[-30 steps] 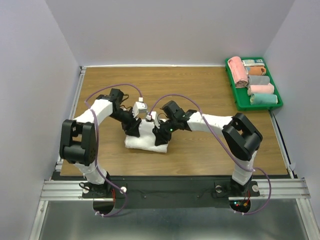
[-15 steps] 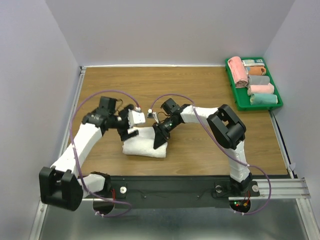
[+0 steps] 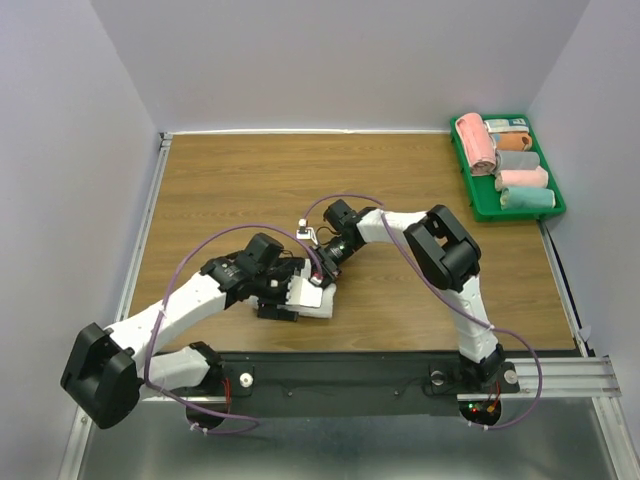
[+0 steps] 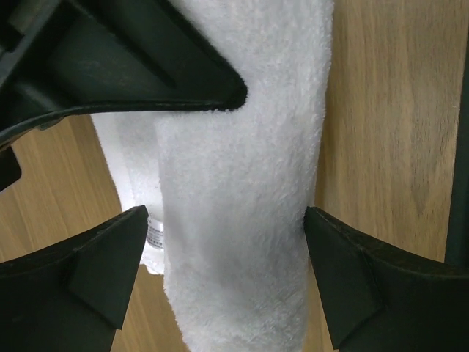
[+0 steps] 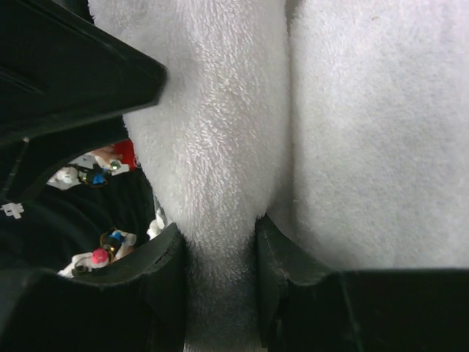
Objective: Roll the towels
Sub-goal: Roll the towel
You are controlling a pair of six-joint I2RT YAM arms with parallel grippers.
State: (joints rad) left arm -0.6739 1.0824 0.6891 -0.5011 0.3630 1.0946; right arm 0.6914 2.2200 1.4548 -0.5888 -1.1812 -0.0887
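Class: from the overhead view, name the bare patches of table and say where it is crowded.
Bare table: the wide strip along the back wall; the stretch between right arm and green tray. Crowded: front middle, where left tool and right tool meet the white towel; the tray is full of rolled towels.

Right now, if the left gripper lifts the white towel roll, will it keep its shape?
Probably floppy: the white towel is soft terry, pinched thin by the right gripper. Likely to unroll; a loose layer lies beside the roll.
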